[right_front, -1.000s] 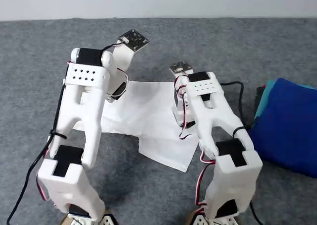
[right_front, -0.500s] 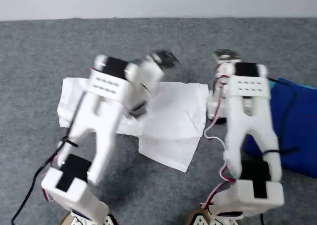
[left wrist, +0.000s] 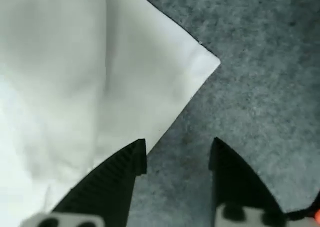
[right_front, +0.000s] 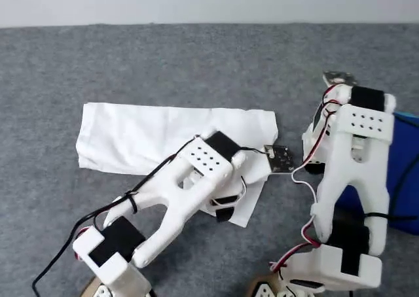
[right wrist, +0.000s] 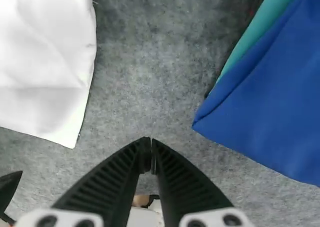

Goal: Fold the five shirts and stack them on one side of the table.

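Note:
A white shirt lies flat on the grey carpet as a wide strip, with a flap hanging toward the near side. My left gripper is open just above that flap's corner, one finger over the shirt's edge and the other over bare carpet. The left arm stretches across the shirt's near right part. My right gripper is shut and holds nothing, over the carpet gap between the white shirt and a stack of folded shirts, blue on top with teal beneath.
The blue stack sits at the table's right edge, partly behind the right arm. Bare carpet stretches beyond the shirt and to its left.
The left arm swung from the shirt's far left side down to its near right corner. The right arm moved right, off the shirt and toward the blue stack.

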`<action>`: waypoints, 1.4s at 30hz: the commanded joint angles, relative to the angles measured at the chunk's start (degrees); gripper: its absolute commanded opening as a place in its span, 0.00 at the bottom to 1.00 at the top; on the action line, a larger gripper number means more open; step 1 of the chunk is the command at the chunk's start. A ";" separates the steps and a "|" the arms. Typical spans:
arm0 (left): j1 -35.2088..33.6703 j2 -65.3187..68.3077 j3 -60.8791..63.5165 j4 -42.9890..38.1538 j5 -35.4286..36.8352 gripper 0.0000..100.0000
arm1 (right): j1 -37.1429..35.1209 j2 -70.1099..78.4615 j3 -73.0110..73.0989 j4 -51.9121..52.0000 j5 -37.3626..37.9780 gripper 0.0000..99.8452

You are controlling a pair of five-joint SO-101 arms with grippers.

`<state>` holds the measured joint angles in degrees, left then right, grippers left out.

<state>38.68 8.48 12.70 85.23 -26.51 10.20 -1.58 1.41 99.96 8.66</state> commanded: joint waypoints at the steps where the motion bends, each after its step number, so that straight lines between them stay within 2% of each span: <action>1: 0.53 -1.49 0.66 -3.69 -0.26 0.22 | 0.66 -4.70 -2.64 1.45 1.05 0.01; 12: 0.35 11.16 0.48 -7.74 -0.35 0.21 | 0.66 -6.64 -2.64 1.45 1.05 0.01; 15: 0.35 11.96 -0.48 -7.74 -0.35 0.17 | 0.66 -6.99 -2.64 1.45 1.05 0.01; 22: 0.35 10.55 -3.56 -6.42 -0.35 0.01 | 0.66 -6.99 -2.64 1.45 0.97 0.01; 26: 0.26 7.47 -7.16 -2.99 -0.35 0.01 | 0.66 -6.99 -2.64 1.45 0.97 0.01; 31: -1.05 3.52 -9.27 -3.16 -0.26 0.01 | 0.66 -6.99 -2.64 1.45 0.88 0.01; 42: -8.70 9.14 -10.68 -15.47 -0.26 0.02 | 0.31 -6.99 -2.64 1.45 0.70 0.01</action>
<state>31.74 17.63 4.44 73.01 -26.42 10.20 -5.71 1.41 100.04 9.01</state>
